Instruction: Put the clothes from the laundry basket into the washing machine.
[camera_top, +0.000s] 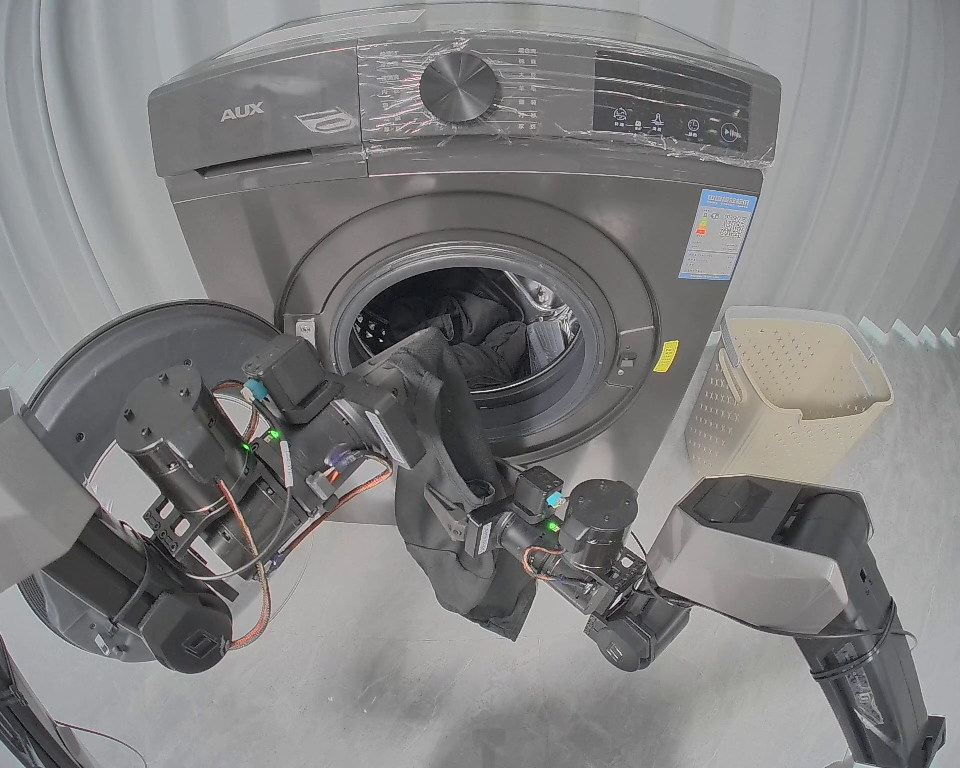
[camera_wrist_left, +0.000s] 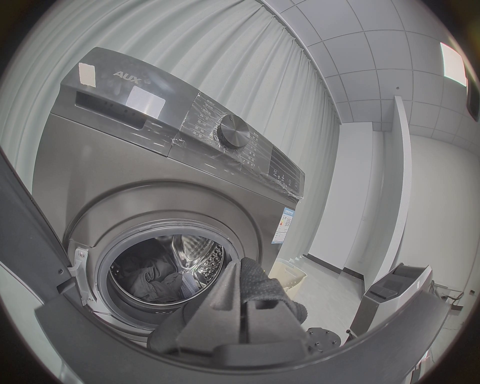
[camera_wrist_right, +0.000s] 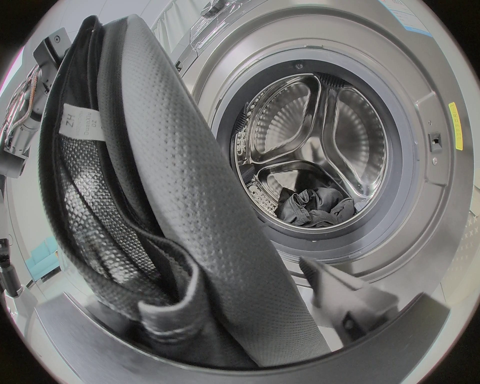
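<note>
At the mouth of the washing machine (camera_top: 460, 200), the left arm holds one dark mesh garment (camera_top: 440, 540) just near of the drum opening. Left gripper (camera_wrist_left: 245, 297): jaws closed on the garment's upper edge, at the lower left rim of the opening; cloth bunches up between and over its fingers (camera_wrist_left: 220, 305). Right gripper (camera_top: 468, 500): lower and nearer, below the opening, open around a fold of the same garment. One finger (camera_wrist_right: 350, 300) shows beside the cloth; the other is covered by it. A band of fabric runs between the two grippers, and the rest hangs in a loose bag below the right one, clear of the floor. A white tag (camera_wrist_right: 80, 122) sits inside the waistband. Dark clothes (camera_wrist_right: 312, 205) lie in a heap at the bottom of the drum. The door (camera_top: 150, 350) stands swung open to the left. The beige laundry basket (camera_top: 790, 400) stands on the floor just right of the machine.
</note>
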